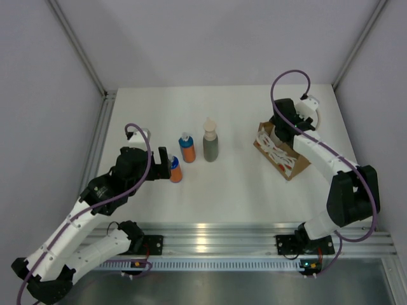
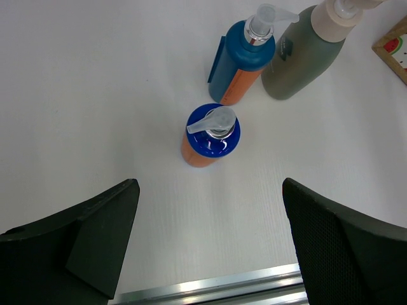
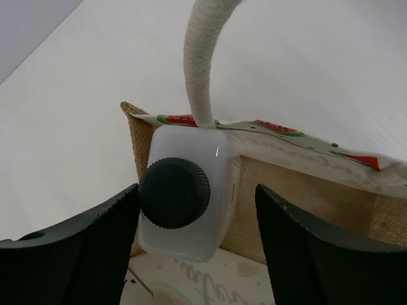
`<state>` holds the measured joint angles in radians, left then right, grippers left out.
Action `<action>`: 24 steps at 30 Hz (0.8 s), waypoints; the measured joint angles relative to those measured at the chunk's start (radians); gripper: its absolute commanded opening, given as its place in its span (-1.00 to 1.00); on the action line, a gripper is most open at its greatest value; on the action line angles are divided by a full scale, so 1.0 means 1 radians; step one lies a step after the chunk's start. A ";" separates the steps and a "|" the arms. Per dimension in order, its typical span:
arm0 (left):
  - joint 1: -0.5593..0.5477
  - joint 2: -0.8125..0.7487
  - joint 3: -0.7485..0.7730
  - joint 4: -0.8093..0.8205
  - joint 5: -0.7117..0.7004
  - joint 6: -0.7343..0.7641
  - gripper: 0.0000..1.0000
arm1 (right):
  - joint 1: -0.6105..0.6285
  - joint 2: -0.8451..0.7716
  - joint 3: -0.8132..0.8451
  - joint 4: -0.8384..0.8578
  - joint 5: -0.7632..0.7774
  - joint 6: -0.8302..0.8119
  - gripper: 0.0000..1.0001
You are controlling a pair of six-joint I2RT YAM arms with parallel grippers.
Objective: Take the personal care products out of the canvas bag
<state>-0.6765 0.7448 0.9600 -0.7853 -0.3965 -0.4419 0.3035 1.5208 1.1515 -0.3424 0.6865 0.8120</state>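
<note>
Three bottles stand on the white table: an orange one with a blue cap point(image 1: 175, 170) point(image 2: 210, 136), a second orange one point(image 1: 186, 148) point(image 2: 240, 63), and a grey-green one with a beige cap point(image 1: 210, 143) point(image 2: 305, 47). My left gripper point(image 1: 166, 165) point(image 2: 210, 235) is open and empty, just short of the nearest orange bottle. The canvas bag point(image 1: 280, 152) point(image 3: 305, 190) stands at the right. A white bottle with a dark cap point(image 3: 184, 190) stands upright in it beside the cream handle point(image 3: 203, 57). My right gripper point(image 1: 283, 130) point(image 3: 197, 248) is open, its fingers either side of that bottle.
A corner of the bag point(image 2: 394, 47) shows at the right edge of the left wrist view. An aluminium rail point(image 1: 210, 232) runs along the table's near edge. Grey walls point(image 1: 63, 127) enclose the left, back and right.
</note>
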 measured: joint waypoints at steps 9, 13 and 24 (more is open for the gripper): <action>0.000 0.013 -0.001 0.000 0.015 0.000 0.97 | 0.000 0.000 0.002 0.005 -0.031 -0.077 0.36; 0.000 0.013 -0.001 0.000 0.015 0.000 0.96 | 0.000 -0.014 0.000 0.013 -0.060 -0.106 0.34; 0.000 0.021 -0.001 0.000 0.020 0.000 0.97 | 0.000 -0.048 -0.026 0.071 -0.148 -0.176 0.34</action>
<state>-0.6765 0.7662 0.9588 -0.7849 -0.3767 -0.4416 0.3035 1.4723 1.1252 -0.2714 0.5385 0.6357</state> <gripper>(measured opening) 0.984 0.675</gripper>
